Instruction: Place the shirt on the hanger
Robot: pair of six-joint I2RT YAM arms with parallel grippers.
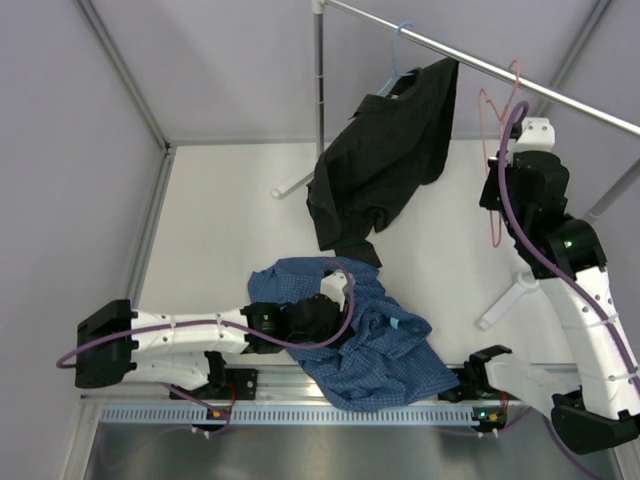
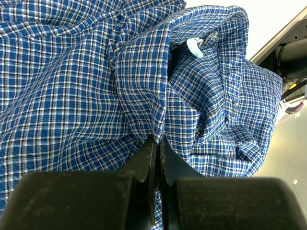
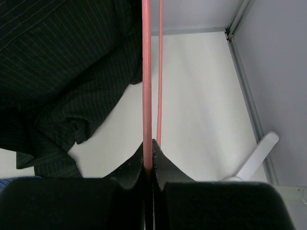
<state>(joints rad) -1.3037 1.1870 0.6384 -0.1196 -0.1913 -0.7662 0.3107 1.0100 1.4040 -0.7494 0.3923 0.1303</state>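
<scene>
Right wrist: right claw [image 3: 148, 146] clamps hanger [image 3: 147, 72]; left wrist: left claw [image 2: 157, 141] apparently pinches shirt [image 2: 72, 86].

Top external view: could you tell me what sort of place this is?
Likely a robot test cell: white table between grey partition walls, a garment rail, left arm and right arm bolted at the edge.

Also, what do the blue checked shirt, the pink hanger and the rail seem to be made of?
The shirt: woven cloth, probably cotton, matte; it lies in soft creases and the weave shows. The hanger: a thin, smooth pink rod, perhaps coated wire or plastic; the look leaves it open. The rail: apparently metal, with a grey sheen.
</scene>
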